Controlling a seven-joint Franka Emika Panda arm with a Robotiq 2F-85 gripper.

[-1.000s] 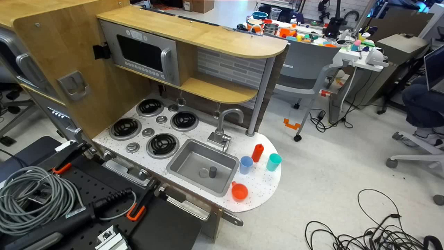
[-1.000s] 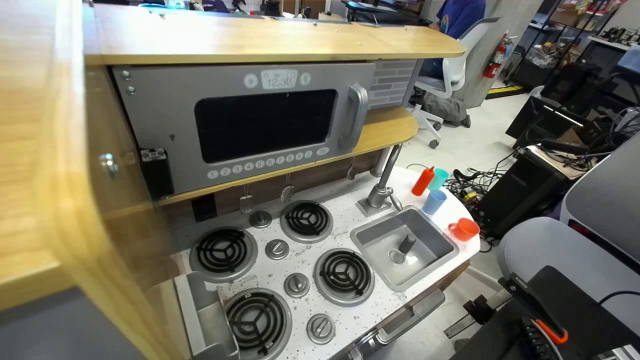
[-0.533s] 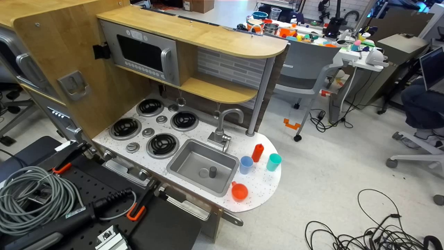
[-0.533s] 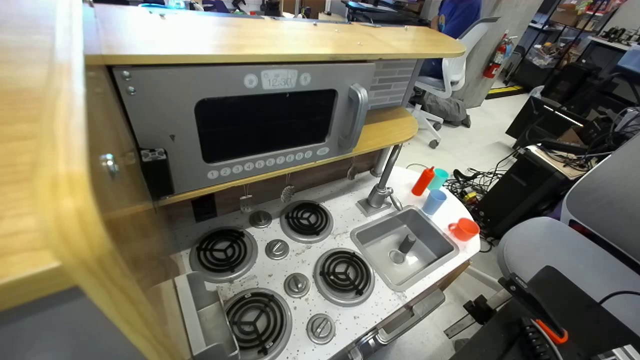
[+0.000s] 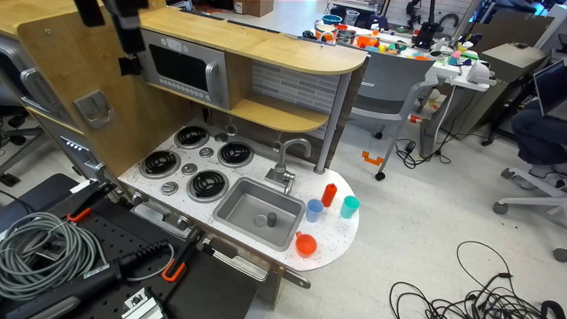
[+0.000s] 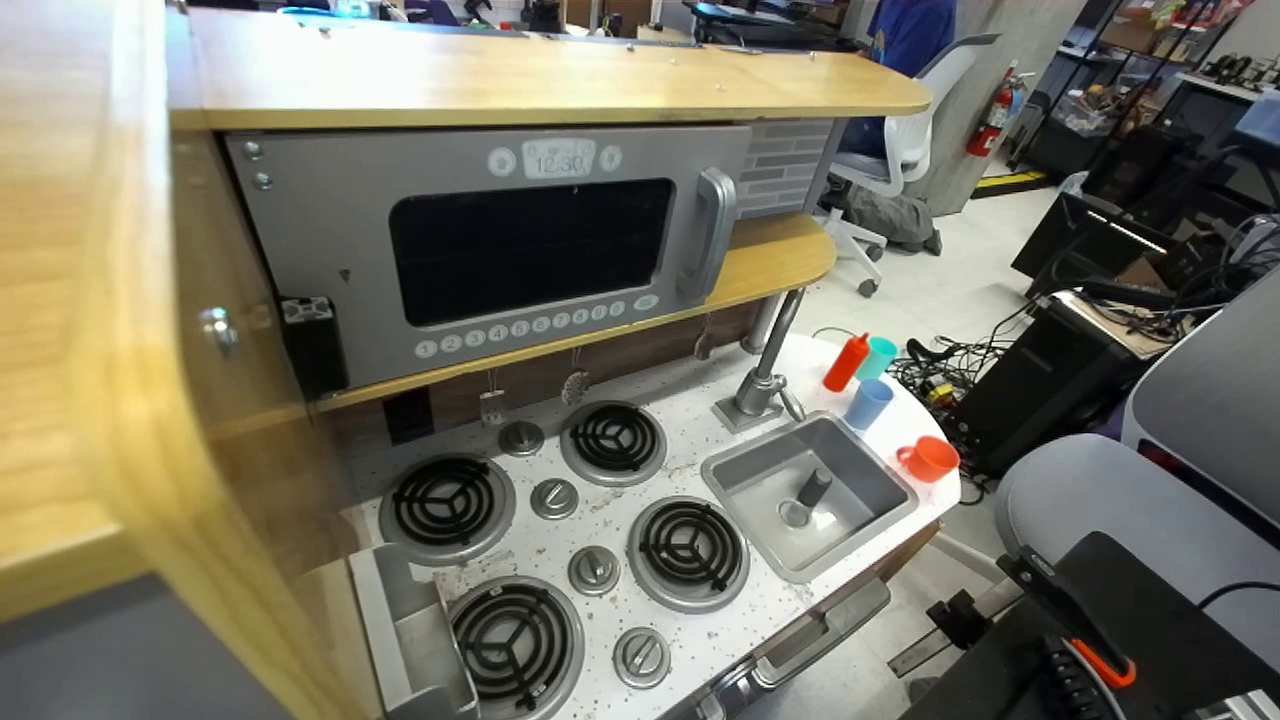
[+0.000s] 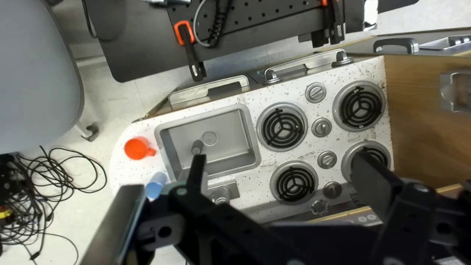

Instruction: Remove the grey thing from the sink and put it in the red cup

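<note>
The grey thing is a small dark grey cylinder (image 5: 271, 219) standing upright on the floor of the grey sink (image 5: 246, 206), beside the round drain mark. The cylinder (image 6: 814, 486) and sink (image 6: 850, 515) also show in an exterior view, and the wrist view shows the cylinder (image 7: 197, 147). The red cup (image 5: 306, 246), with a handle, stands on the white counter just outside the sink; it shows too in an exterior view (image 6: 932, 459) and in the wrist view (image 7: 136, 148). My gripper (image 7: 280, 156) is wide open and empty, high above the counter. In an exterior view my gripper (image 5: 112, 33) hangs at the top left.
A blue cup (image 5: 314, 210), a red bottle (image 5: 328, 195) and a teal cup (image 5: 349, 207) stand right of the sink. A tall faucet (image 5: 283, 159) rises behind it. A wooden shelf (image 5: 283, 113) and toy microwave (image 5: 181, 66) overhang the stove burners (image 5: 208, 184).
My gripper has come into view at the top left of an exterior view, where it did not show before. The cylinder, cups and bottle have not moved.
</note>
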